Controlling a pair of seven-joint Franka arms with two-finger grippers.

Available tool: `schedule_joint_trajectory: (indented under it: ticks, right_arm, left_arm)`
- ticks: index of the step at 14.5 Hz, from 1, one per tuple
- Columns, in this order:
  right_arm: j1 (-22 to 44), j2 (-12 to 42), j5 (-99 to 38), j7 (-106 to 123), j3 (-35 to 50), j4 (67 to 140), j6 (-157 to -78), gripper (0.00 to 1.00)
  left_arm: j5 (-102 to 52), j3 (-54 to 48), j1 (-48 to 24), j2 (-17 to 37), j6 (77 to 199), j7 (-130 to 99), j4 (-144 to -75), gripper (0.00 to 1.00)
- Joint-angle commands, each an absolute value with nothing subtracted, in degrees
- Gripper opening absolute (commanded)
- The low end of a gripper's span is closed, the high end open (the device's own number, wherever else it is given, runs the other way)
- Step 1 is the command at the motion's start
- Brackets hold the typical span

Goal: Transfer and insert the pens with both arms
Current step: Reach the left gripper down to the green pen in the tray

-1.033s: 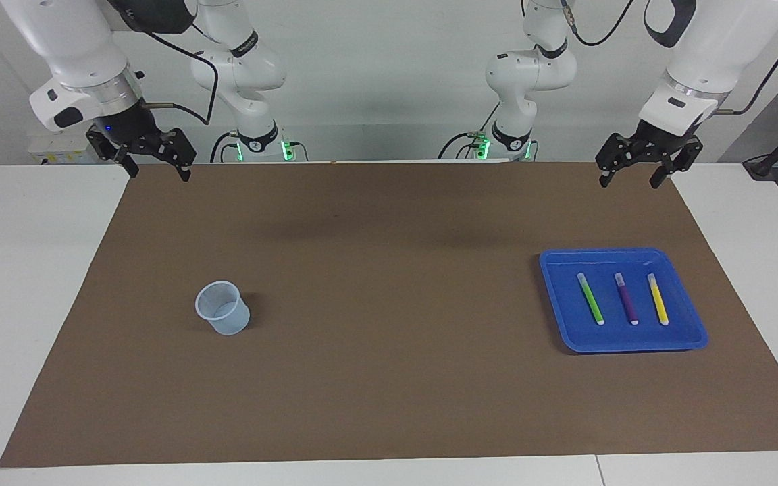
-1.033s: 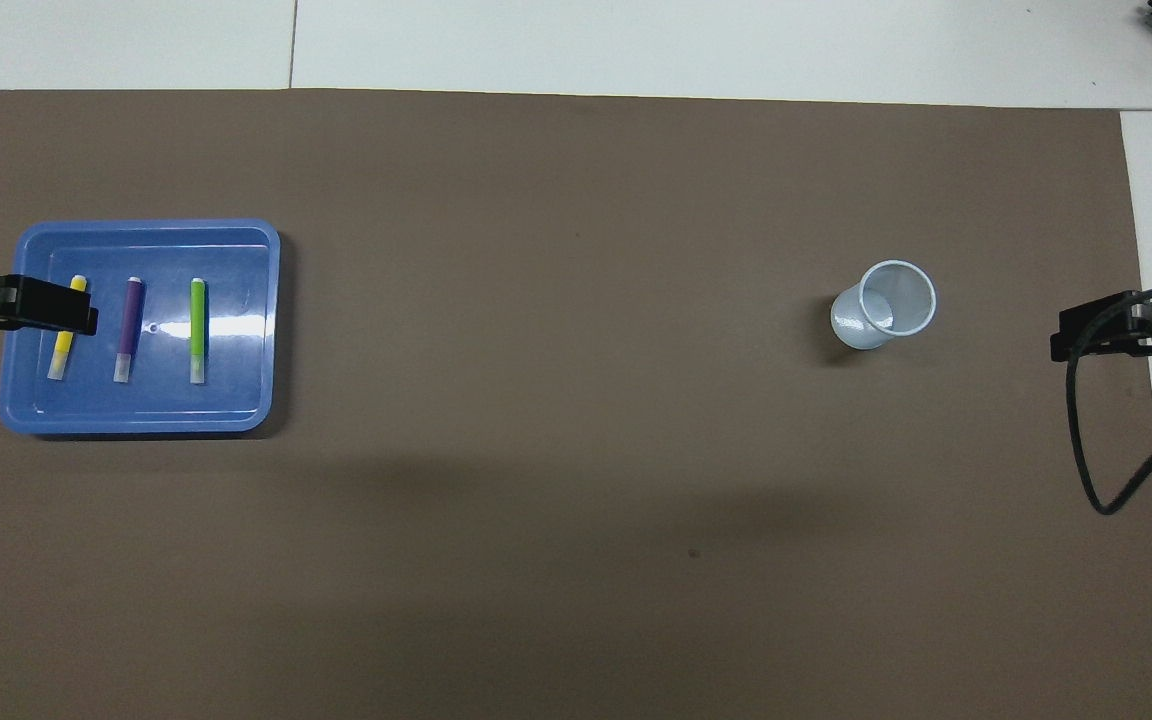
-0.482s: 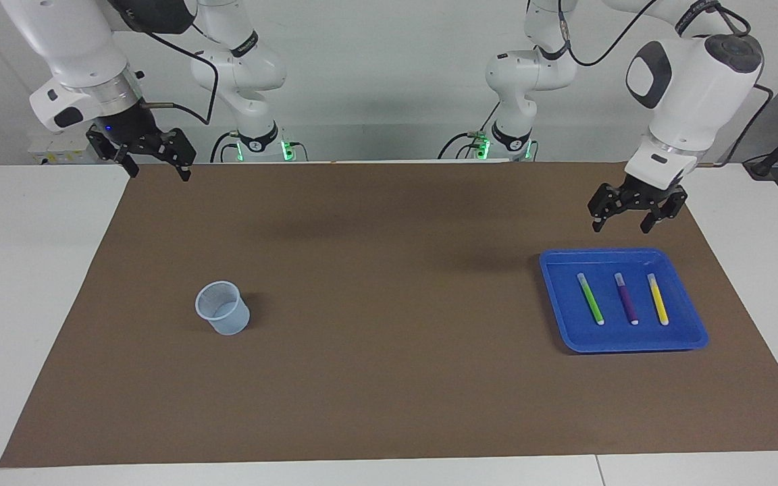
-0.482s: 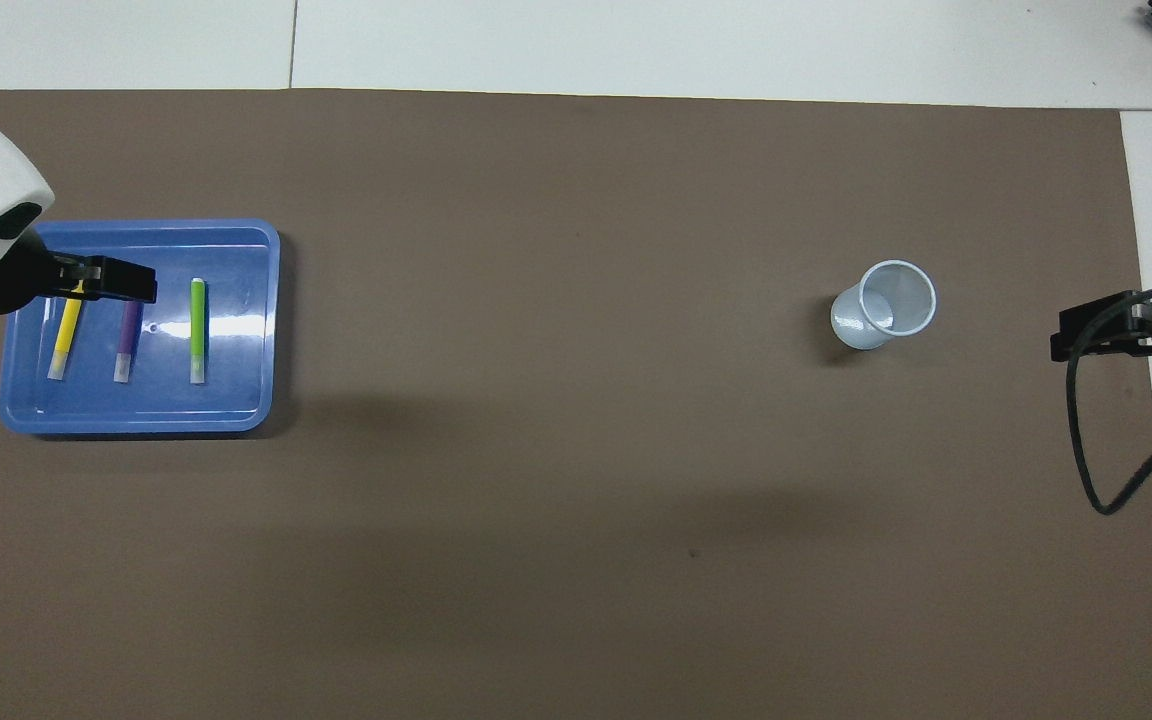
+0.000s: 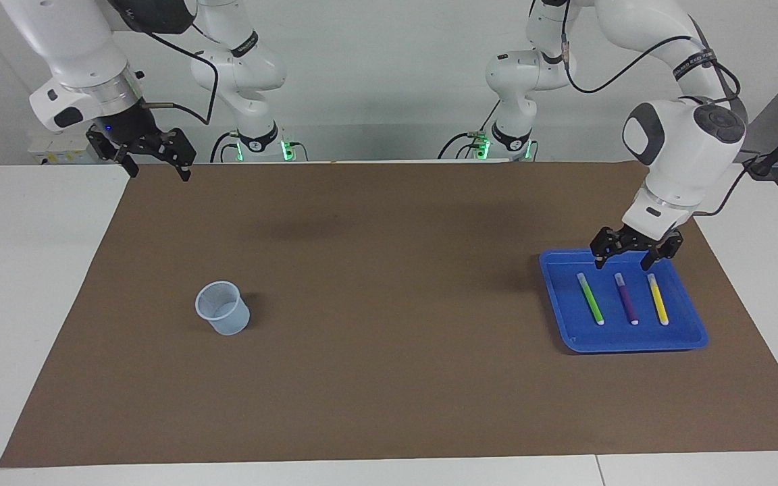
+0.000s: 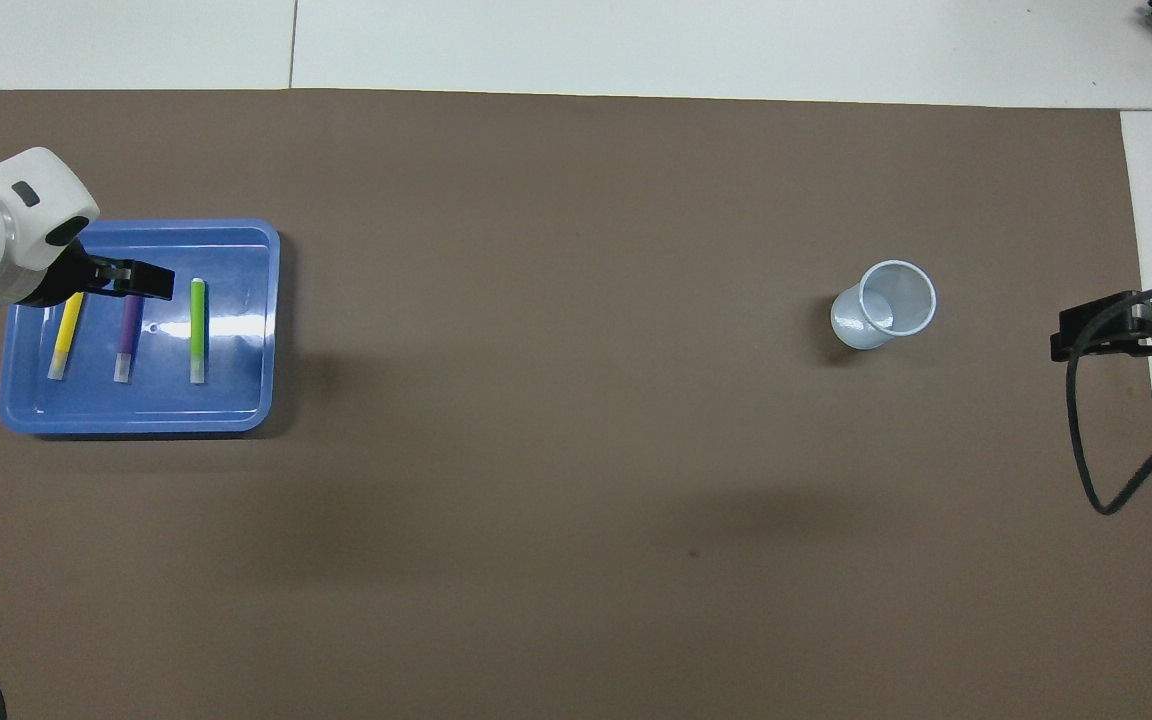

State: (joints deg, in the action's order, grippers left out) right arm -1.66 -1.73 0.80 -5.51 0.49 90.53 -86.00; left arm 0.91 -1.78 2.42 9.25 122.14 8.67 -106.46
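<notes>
Hovering over the blue tray, left gripper has jaws spread above purple pen; green pen and yellow pen lie beside it. Pick step; next, descend and close. Right gripper waits, jaws spread, over the worktop edge.

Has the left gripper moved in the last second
Yes. The left gripper has come down from above the table's robot-side edge and now hangs, open, over the blue tray's robot-side rim, by the purple pen.

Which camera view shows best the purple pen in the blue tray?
The facing view: the whole purple pen lies uncovered in the blue tray, with the left gripper hanging above it. In the overhead view that gripper covers one end of the pen.
</notes>
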Motion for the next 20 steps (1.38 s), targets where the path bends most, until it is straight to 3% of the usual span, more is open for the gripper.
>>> schedule_joint_trajectory:
  ticks: [1,8,15,20]
  right_arm:
    - [-2.2,-2.02,0.88,-4.31,0.79,90.44,-85.78,1.0]
    - [-2.2,-2.02,0.88,-4.31,0.79,90.44,-85.78,1.0]
    - [-2.2,-2.02,0.88,-4.31,0.79,90.44,-85.78,1.0]
    - [-2.2,-2.02,0.88,-4.31,0.79,90.44,-85.78,1.0]
  left_arm:
    - [1.76,-2.02,2.99,11.59,126.47,9.4,-108.37,1.0]
    - [1.67,-1.93,3.07,18.36,133.15,8.53,-108.63,1.0]
    - [1.67,-1.93,3.08,19.25,135.97,8.53,-111.53,1.0]
    - [1.76,-1.85,2.9,17.85,127.37,8.7,-111.97,1.0]
